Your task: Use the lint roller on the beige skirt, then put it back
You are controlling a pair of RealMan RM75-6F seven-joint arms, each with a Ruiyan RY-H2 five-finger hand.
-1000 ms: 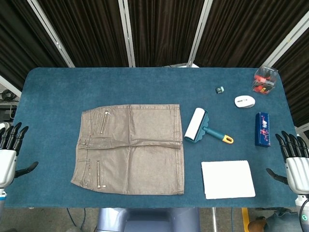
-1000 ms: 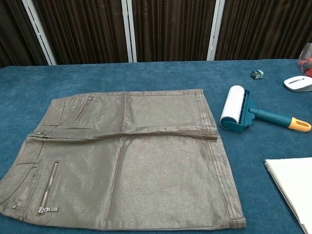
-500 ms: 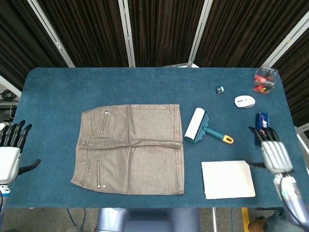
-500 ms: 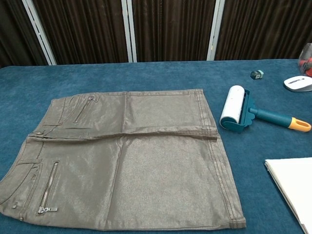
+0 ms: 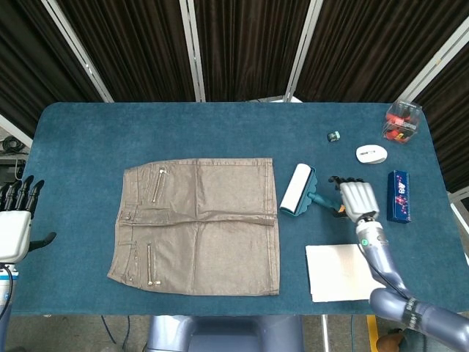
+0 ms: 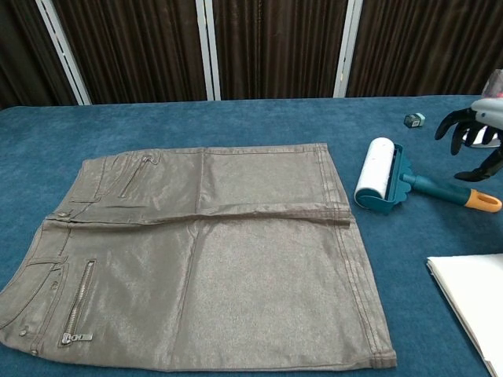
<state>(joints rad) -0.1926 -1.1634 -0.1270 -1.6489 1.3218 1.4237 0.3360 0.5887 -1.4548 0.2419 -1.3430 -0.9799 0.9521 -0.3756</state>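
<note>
The beige skirt [image 5: 196,224] [image 6: 200,251] lies flat on the blue table, waistband to the left. Just right of its hem lies the lint roller [image 5: 299,190] [image 6: 377,175], white roll in a teal frame, its teal handle ending in an orange tip [image 6: 482,201]. My right hand [image 5: 357,199] [image 6: 476,135] hovers over the handle's orange end with fingers spread and curved downward, holding nothing. My left hand [image 5: 15,220] stays open off the table's left edge, far from the skirt.
A white folded cloth [image 5: 345,271] lies at the front right. A blue box [image 5: 398,195], a white mouse [image 5: 371,153], a small dark object [image 5: 333,136] and a clear box with red contents [image 5: 400,122] occupy the back right.
My right hand has travelled from the table's right edge leftward to above the lint roller's handle. The left hand has barely shifted. Skirt and roller are unmoved.
</note>
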